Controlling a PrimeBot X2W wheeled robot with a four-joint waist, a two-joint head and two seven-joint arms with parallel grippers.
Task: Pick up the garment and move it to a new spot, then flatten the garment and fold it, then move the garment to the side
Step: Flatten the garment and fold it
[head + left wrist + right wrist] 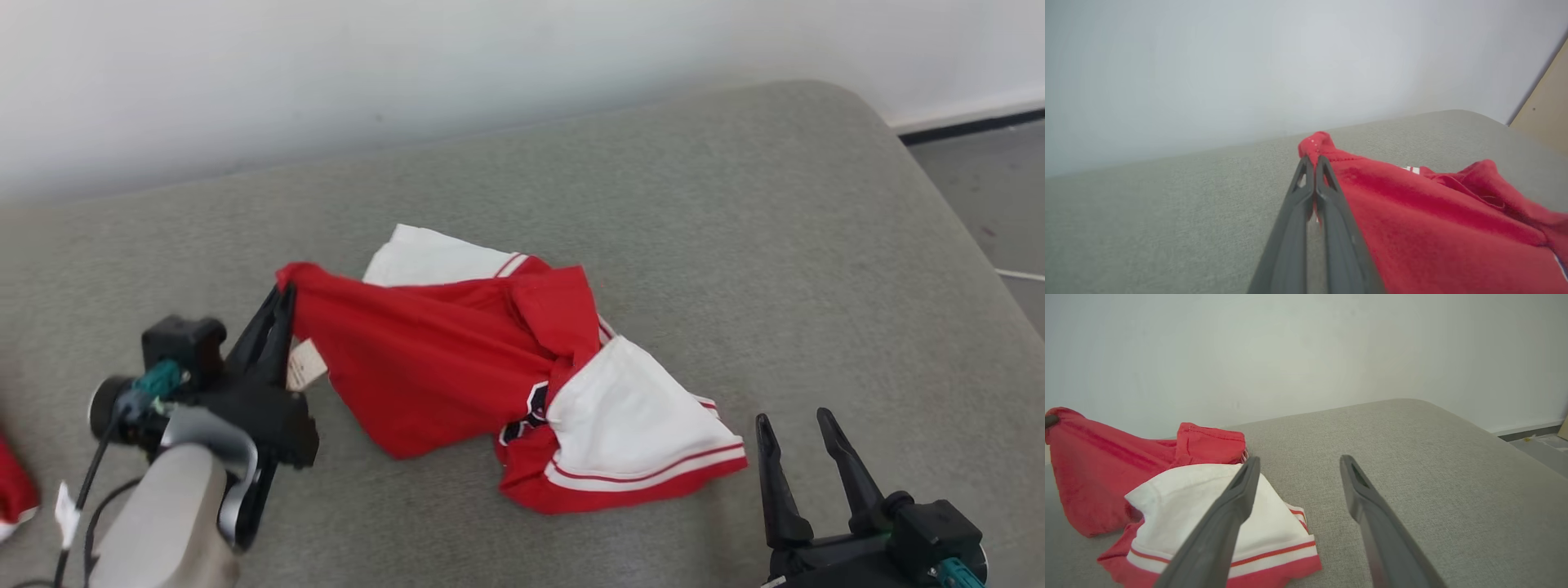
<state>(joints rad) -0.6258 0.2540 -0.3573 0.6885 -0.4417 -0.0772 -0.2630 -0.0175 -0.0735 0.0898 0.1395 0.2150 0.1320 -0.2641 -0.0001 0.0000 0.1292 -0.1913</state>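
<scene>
- the garment (457, 359), a red-and-white jersey, lay crumpled in the middle of the frame on the grey cushion (735, 204), with one red corner drawn up toward the left of the frame.
- the left gripper (282, 296) was pinched tight on that corner at centre left, its fingers together with cloth between them; a pale tag (304, 365) hung just beside it.
- the right gripper (796, 420) stood at the lower right, fingers apart and empty, near the white striped part but not touching it.
- judged from this, the grab was made and the lift barely begun; moving, flattening, folding and setting aside all remained.
</scene>
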